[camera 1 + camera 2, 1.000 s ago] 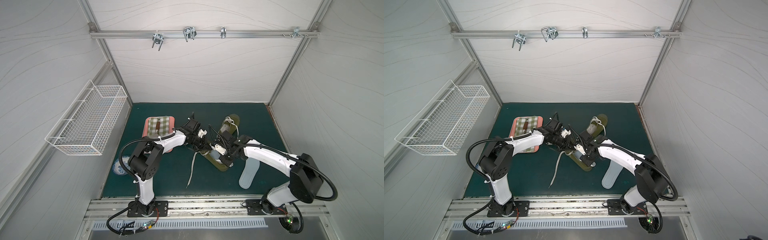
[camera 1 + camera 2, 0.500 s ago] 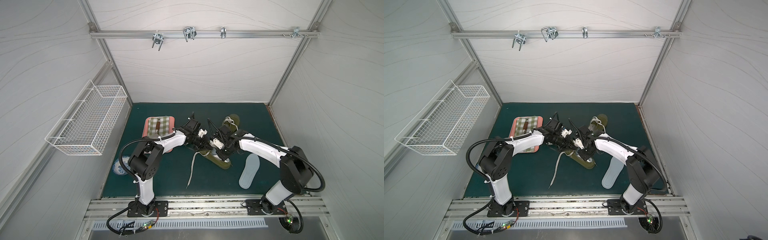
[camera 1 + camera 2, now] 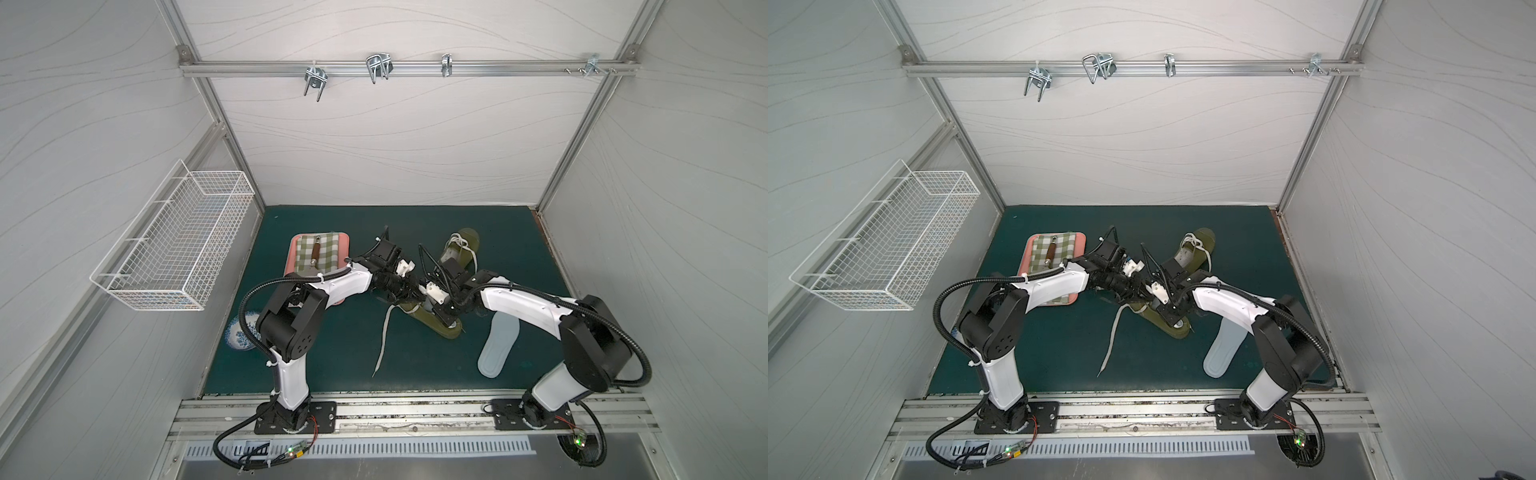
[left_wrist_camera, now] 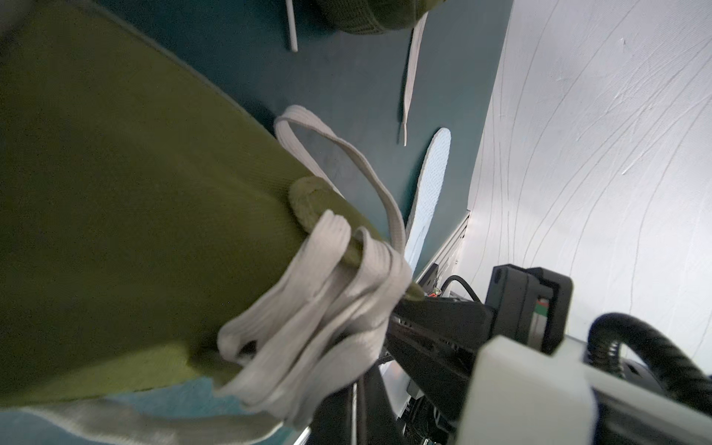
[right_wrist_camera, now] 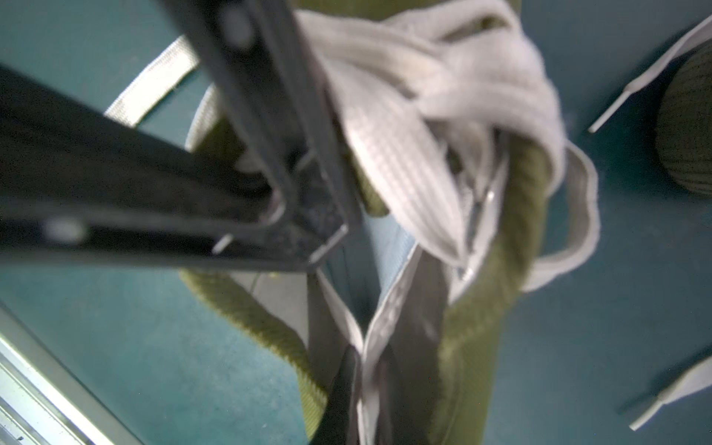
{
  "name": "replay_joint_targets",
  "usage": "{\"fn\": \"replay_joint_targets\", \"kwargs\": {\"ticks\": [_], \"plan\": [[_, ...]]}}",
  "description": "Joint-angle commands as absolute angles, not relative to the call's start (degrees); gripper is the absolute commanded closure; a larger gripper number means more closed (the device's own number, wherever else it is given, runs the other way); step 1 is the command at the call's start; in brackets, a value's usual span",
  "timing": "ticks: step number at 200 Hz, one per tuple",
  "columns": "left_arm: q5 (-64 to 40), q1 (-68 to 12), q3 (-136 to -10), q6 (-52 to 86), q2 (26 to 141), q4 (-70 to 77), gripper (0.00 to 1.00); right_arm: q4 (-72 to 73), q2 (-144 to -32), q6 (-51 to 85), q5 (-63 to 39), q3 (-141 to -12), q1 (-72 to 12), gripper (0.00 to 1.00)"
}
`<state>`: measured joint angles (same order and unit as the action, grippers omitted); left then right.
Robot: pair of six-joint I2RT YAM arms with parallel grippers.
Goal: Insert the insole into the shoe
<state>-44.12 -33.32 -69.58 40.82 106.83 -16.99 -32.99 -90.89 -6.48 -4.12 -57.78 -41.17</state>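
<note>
An olive shoe (image 3: 432,325) (image 3: 1158,322) lies mid-mat, and both grippers meet over it. My left gripper (image 3: 415,291) (image 3: 1140,291) (image 4: 354,404) is shut on the shoe at its tongue, beside the bunched white laces (image 4: 327,293) (image 5: 404,115). My right gripper (image 3: 446,321) (image 3: 1173,318) (image 5: 370,350) is shut on a pale insole (image 5: 389,308), folded lengthwise and reaching down into the shoe's opening. A second pale insole (image 3: 498,349) (image 3: 1223,347) (image 4: 431,181) lies flat on the mat to the right.
A second olive shoe (image 3: 463,247) (image 3: 1196,249) stands behind. A loose white lace (image 3: 382,340) trails toward the front. A pink tray (image 3: 294,245) with a checked cloth sits back left, a patterned plate (image 3: 241,332) lies by the left arm, and a wire basket (image 3: 174,241) hangs on the left wall.
My right arm's elbow has swung in toward the middle, and its gripper has shifted a little over the shoe. The left arm has stayed put.
</note>
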Motion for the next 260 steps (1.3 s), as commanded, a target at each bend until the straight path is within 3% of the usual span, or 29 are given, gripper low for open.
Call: {"fn": "replay_joint_targets", "kwargs": {"ticks": [1, 57, 88, 125, 160, 204, 260], "plan": [[-46.6, -33.8, -69.6, 41.8, 106.7, -14.5, 1.0, -28.3, -90.1, -7.6, -5.1, -59.0, -40.6, 0.87], [-44.9, -33.8, -69.2, 42.0, 105.4, -15.1, 1.0, -37.2, -81.4, -3.3, -2.8, -57.9, -41.1, 0.33], [-42.7, -33.8, -69.5, 42.4, 104.4, -16.4, 1.0, -42.8, -76.7, 1.6, -0.9, -58.2, -41.1, 0.25], [-41.3, -33.8, -68.3, 43.5, 103.7, -15.9, 1.0, -47.8, -72.3, 19.2, 3.0, -57.5, -37.9, 0.25], [-40.6, -33.8, -66.9, 44.3, 102.9, -15.3, 1.0, -45.0, -70.9, 32.3, -2.4, -54.7, -37.5, 0.35], [-40.6, -33.9, -66.7, 44.2, 102.4, -15.7, 1.0, -38.8, -68.9, 38.0, -4.3, -49.5, -36.7, 0.57], [-40.6, -34.6, -66.8, 44.6, 102.5, -15.3, 1.0, -32.6, -68.2, 41.7, -7.8, -44.6, -35.7, 0.65]]}}
